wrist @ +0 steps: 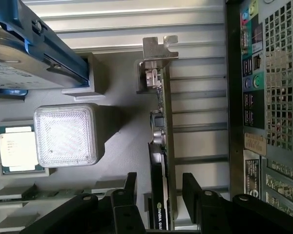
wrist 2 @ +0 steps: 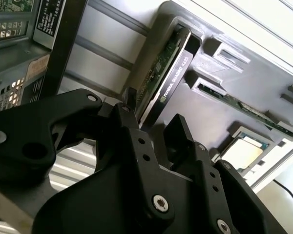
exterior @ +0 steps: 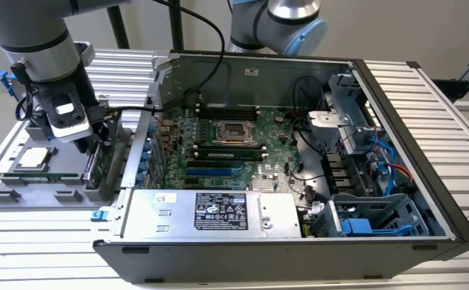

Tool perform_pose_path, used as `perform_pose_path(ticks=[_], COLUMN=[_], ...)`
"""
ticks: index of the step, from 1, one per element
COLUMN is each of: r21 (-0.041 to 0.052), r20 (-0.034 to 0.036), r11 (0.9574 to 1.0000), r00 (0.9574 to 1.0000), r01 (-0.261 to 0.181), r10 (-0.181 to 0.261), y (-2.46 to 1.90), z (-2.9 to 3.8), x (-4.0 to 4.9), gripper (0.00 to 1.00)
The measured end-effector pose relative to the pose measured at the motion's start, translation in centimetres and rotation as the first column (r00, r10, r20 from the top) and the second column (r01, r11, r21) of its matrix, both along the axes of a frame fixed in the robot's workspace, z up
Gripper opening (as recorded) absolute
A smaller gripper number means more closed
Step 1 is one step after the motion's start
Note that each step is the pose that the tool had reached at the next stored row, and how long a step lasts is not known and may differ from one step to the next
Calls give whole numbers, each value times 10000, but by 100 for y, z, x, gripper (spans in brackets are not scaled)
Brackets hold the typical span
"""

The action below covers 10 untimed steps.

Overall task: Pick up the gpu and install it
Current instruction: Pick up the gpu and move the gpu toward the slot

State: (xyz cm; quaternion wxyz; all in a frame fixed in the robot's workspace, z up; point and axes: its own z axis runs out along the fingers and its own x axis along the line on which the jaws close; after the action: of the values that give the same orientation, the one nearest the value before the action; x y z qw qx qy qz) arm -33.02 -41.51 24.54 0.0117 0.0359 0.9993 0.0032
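Open, the end effector [wrist: 160, 178] straddles the gpu [wrist: 162, 122], standing on edge in the grey holder [exterior: 25, 188] at the exterior view's left; stiff, light yet fragile, it looks best pinched across shroud and board mid-length.

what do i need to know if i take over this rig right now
The gripper is open, one finger each side of the flat green-and-black gpu card, not closed on it.
Card: upright on its edge in the grey plastic holder tray, outside the open metal computer case.
Done: gripper lined up on the card.
Not yet done: card gripped, lifted, seated in the case.
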Motion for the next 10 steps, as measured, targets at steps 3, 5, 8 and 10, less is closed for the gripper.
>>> perform_pose_path(ticks=[3, 5, 8, 10], r21=[1, -1, -1, -1], r20=[1, -1, -1, 0], r11=[10000, 10000, 10000, 10000], r00=[10000, 10000, 10000, 10000], r01=[-1, 0, 0, 0], r10=[1, 0, 0, 0], y=[6, 6, 6, 6], z=[-19, -22, -22, -23], x=[0, 0, 0, 0], gripper=[100, 100, 100, 100])
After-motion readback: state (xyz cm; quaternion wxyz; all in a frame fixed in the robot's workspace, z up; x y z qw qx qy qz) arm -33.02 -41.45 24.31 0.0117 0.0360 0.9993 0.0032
